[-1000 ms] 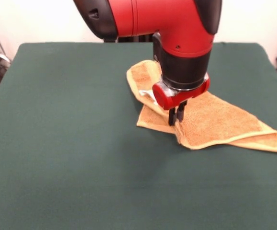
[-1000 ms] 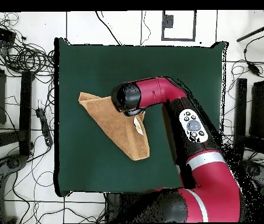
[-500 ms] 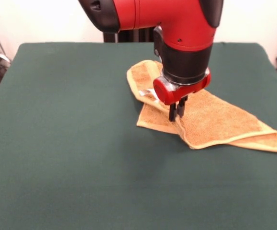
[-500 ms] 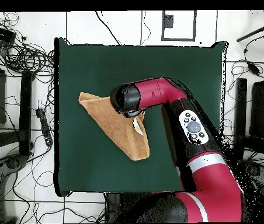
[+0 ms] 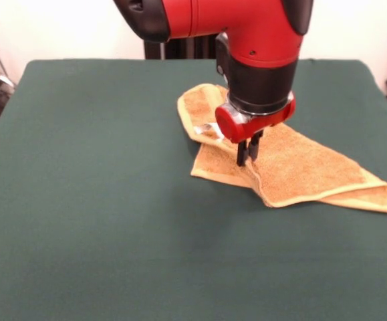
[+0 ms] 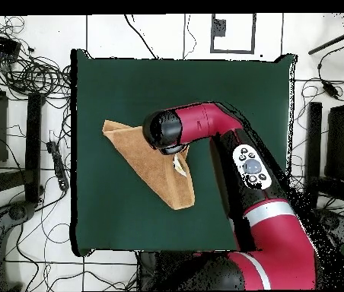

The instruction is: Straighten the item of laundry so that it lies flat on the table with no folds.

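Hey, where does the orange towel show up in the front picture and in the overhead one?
Front view: the towel lies right of centre on the table, stretching to the right edge.
Overhead view: the towel lies left of centre, partly under the arm.
Shared landmark: the small white tag beside the gripper.

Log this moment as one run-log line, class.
towel: folded, not flat | tool: nearly shut, gripping fold | table: green

The pincer (image 5: 248, 153) grips the towel (image 5: 300, 172), which lies on the bench (image 5: 99, 200), stretching mostly to the image right of the pincer in the front view.
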`<state>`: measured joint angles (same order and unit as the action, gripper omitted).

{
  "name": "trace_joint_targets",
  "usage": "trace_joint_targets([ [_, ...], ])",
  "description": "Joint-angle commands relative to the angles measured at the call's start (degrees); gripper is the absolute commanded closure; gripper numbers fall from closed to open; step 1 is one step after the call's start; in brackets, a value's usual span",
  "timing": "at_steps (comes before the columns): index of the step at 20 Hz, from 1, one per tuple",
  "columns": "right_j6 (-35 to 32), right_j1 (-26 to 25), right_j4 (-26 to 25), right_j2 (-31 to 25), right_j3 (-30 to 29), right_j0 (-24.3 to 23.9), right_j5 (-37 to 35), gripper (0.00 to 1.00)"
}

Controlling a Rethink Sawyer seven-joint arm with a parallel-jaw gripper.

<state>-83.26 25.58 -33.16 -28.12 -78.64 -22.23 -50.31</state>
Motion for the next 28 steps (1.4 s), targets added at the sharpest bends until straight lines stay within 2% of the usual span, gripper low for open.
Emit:
trace_joint_targets([
  [1, -9.35, -1.05, 2.73, 1.25, -8.52, 3.04, 3.45, 1.0],
  [28, -8.89, 0.27, 6.39, 3.04, -10.75, 4.67, 4.63, 1.0],
])
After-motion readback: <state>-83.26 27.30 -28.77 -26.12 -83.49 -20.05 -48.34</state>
